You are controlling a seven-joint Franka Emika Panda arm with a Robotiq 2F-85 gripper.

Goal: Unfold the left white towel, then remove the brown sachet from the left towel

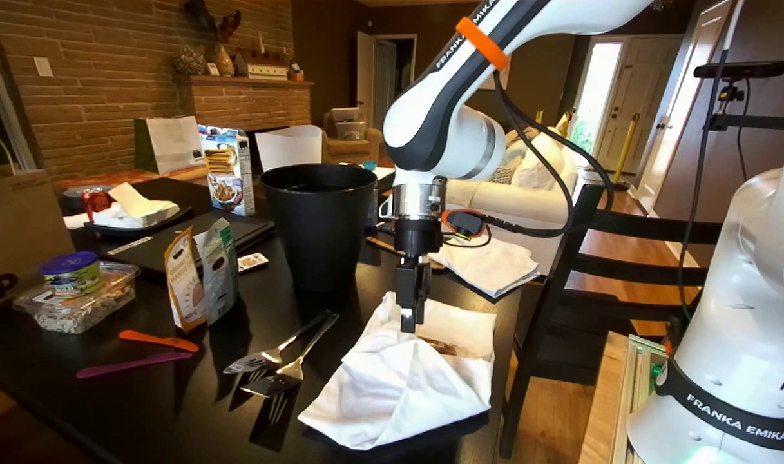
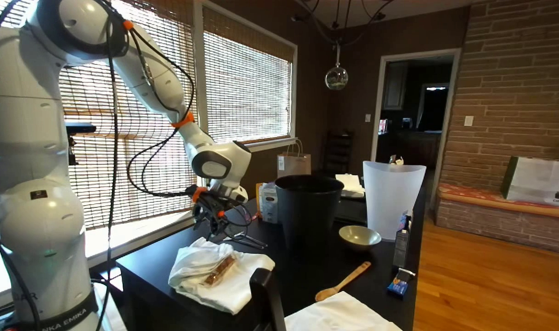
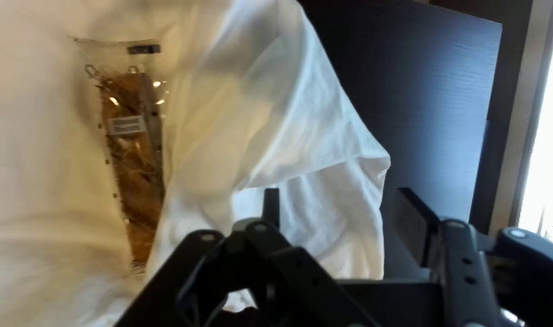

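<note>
A white towel [image 1: 398, 393] lies partly folded and rumpled at the table's near edge. It also shows in an exterior view [image 2: 251, 276] and in the wrist view [image 3: 267, 100]. A brown sachet [image 3: 133, 159] in clear wrapping lies on it beside a raised fold; in both exterior views the sachet [image 1: 438, 346] [image 2: 220, 270] shows on the towel. My gripper [image 3: 340, 209] is open with nothing between its fingers. In the wrist view, one finger is over the towel and the other over the dark table, past the towel's edge. In an exterior view the gripper [image 1: 412, 316] hangs over the towel.
A tall black bin [image 1: 321, 225] stands behind the towel. Two metal serving utensils [image 1: 288, 367] lie beside it. A second white towel [image 1: 488, 261] [image 2: 339, 317] lies farther along the table. A chair [image 1: 553, 303] stands against the edge. Upright pouches [image 1: 201, 277] stand beyond the utensils.
</note>
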